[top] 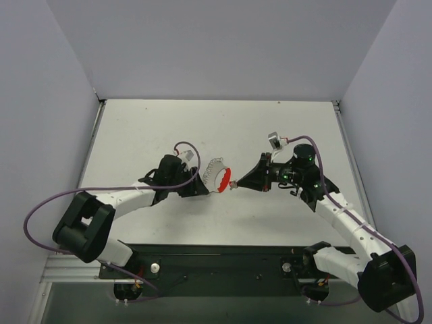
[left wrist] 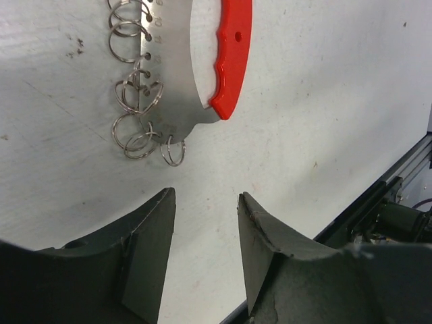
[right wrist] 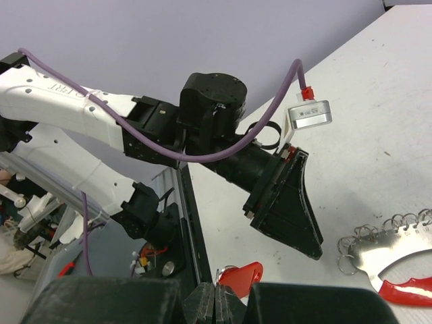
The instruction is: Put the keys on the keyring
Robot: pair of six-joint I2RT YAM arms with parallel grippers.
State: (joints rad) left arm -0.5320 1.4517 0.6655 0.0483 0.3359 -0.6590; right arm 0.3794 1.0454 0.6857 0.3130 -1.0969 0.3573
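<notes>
Jaws parted, empty on left gripper (left wrist: 206, 197), keyring (left wrist: 233, 61) just ahead; pinched key (right wrist: 241, 278) tight in right gripper (right wrist: 216, 295), pointed toward it.

top external: high, from behind, looking down, far | left wrist: close above table (left wrist: 324, 101) | right wrist: low, near-level | shared: keyring (top: 217, 175)

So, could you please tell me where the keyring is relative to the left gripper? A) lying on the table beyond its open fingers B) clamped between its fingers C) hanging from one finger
A: the keyring lies on the table ahead of the left gripper, whose jaws stand apart with nothing between them.
</notes>
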